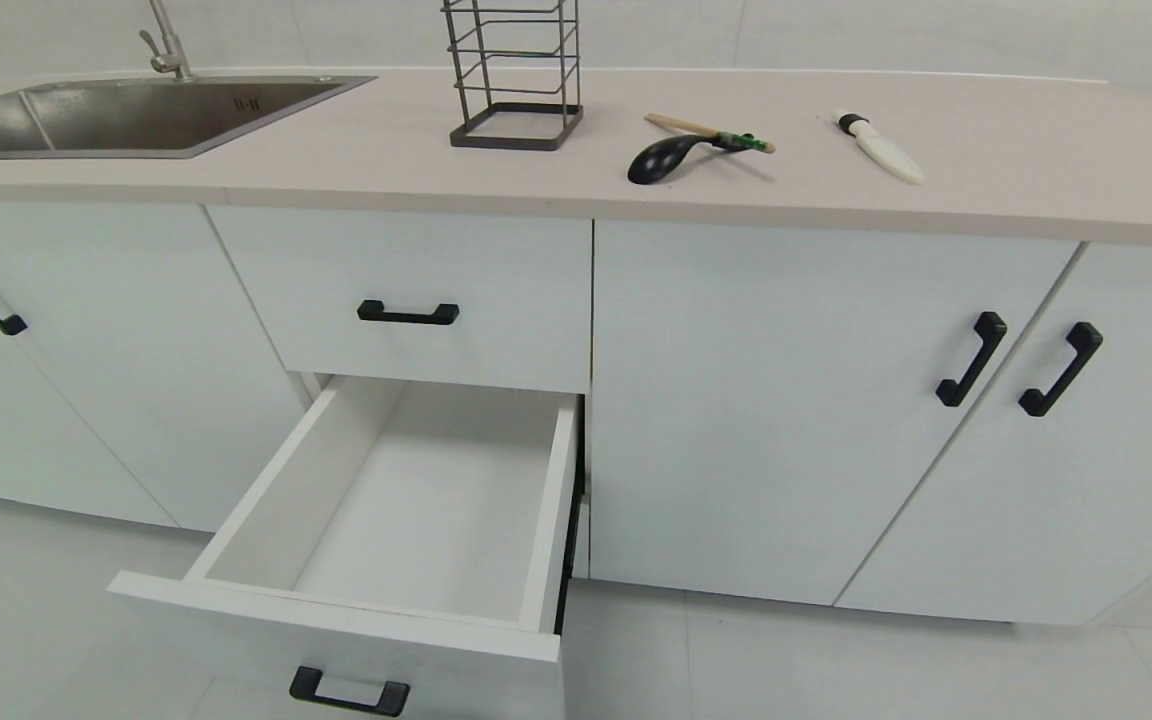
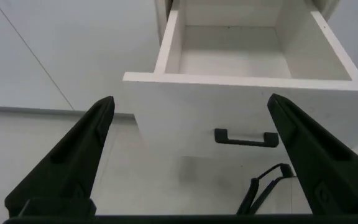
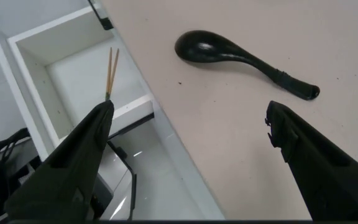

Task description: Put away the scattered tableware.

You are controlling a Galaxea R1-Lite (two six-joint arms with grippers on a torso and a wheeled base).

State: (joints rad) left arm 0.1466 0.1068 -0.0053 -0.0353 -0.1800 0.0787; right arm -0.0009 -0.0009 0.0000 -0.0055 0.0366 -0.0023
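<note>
On the beige counter [image 1: 986,150] a black spoon [image 1: 661,160] lies under a pair of wooden chopsticks [image 1: 706,130] with green ends. A white knife-like utensil [image 1: 886,152] lies to their right. Below, the white drawer [image 1: 336,610] stands pulled out, its inside bare in the head view. My left gripper [image 2: 191,106] is open, low in front of the drawer front [image 2: 185,118] and its black handle [image 2: 246,138]. My right gripper [image 3: 189,109] is open above the counter, close to the spoon [image 3: 207,46]. In this view chopsticks [image 3: 110,71] show against the drawer's inside [image 3: 36,81].
A dark wire rack [image 1: 516,80] stands on the counter left of the utensils. A steel sink [image 1: 136,110] with a tap sits at the far left. Shut cabinet doors with black handles [image 1: 971,360] flank the drawer. A shut drawer [image 1: 406,312] sits above the open one.
</note>
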